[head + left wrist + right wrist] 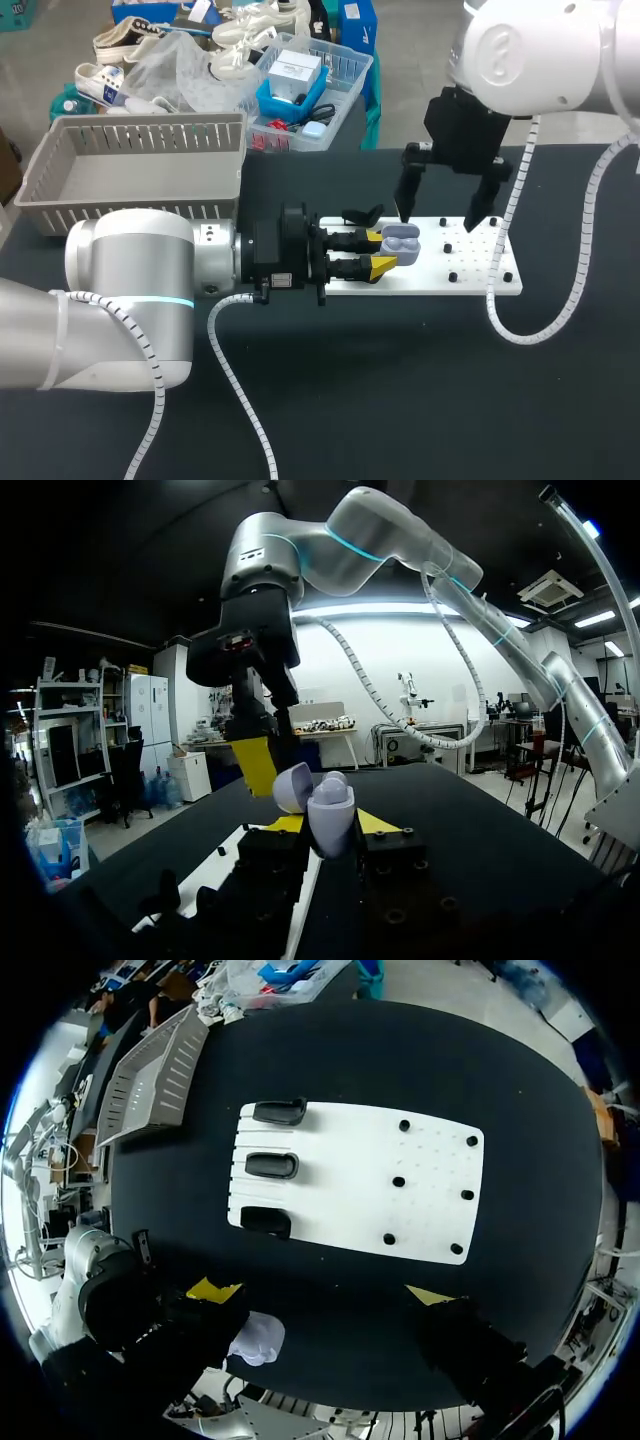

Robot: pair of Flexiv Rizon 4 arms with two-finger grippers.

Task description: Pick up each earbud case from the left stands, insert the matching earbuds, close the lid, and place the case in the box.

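1. Left tool (383, 251): pinched on the earbud case (405, 238) from two sides, one yellow tip against each flank, fingers lying level and pointing across the white board (480, 272).
2. Earbud case: pale lavender, lid (293, 787) swung open and tilted back, body upright between the tips in the left wrist view.
3. Held in the air over the board's end, near the black stands (272, 1165); three of these in a row, seen from the right wrist.
4. Right tool (437, 220): spread wide, gripping nothing, fingers pointing down above the board's middle.
5. Just beyond the case from the left tool's side. In the left wrist view, one yellow tip of the right tool is close behind the open lid; cannot tell whether touching.
6. Board flat on the dark surface (400, 390), small black pegs dotted over the far half.
7. Grey slatted box (130, 170) at the surface's far left corner, well apart from both tools and the case.
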